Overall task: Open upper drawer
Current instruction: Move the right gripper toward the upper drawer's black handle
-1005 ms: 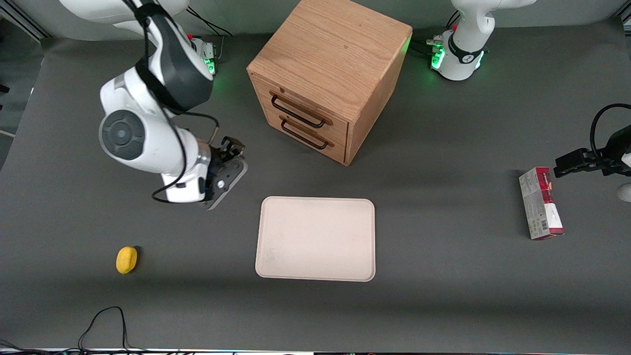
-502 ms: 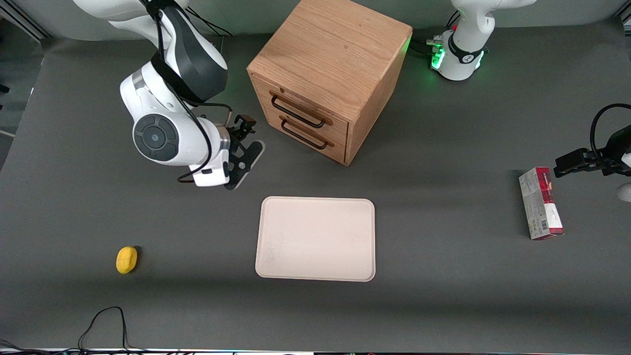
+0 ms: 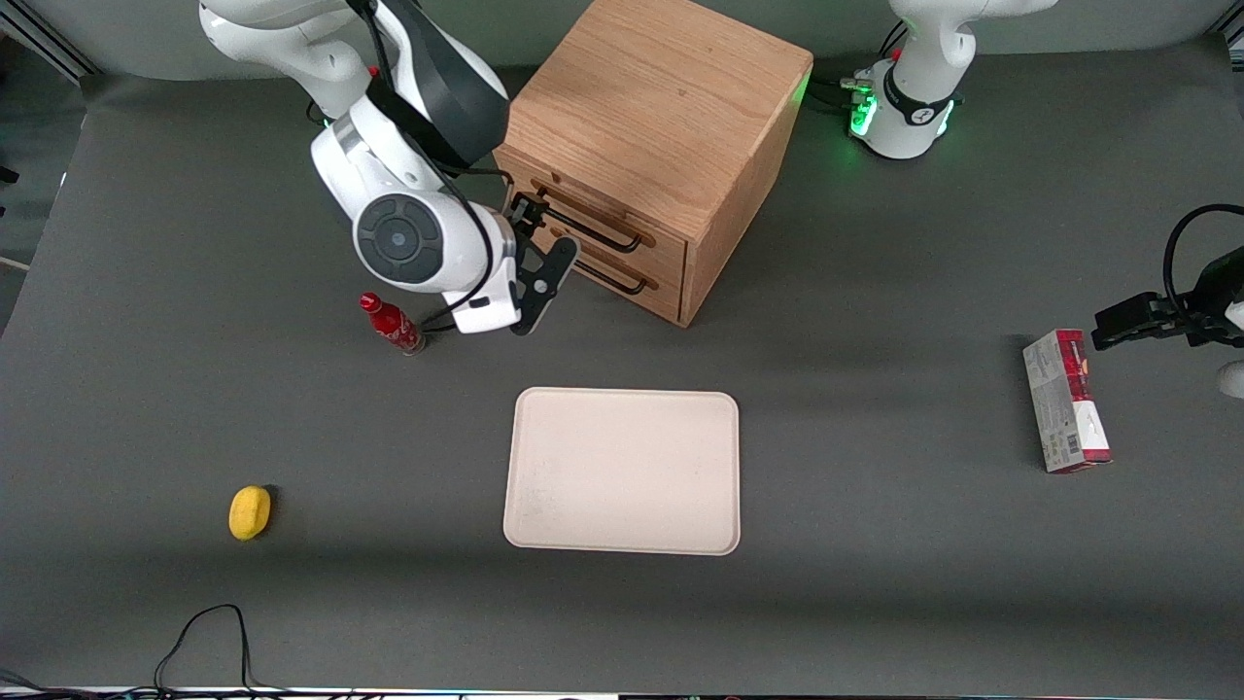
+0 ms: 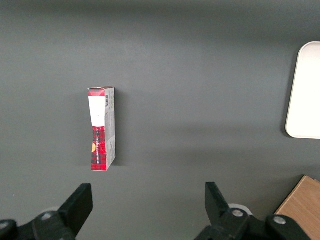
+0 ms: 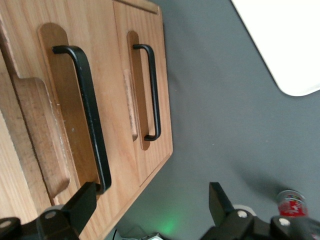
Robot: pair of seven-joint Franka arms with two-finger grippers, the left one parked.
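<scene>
The right wrist view is revealing the end effector spreading open, one finger nearing the upper drawer handle's end.

Dark grey matte tabletop, soft shadow bands, green glow

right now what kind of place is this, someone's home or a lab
Most likely a robotics lab tabletop, not a home. A small oak cabinet sits on a dark grey mat among scattered test props: a tray, a lemon. The open end effector hovers in front of the upper drawer.
</scene>
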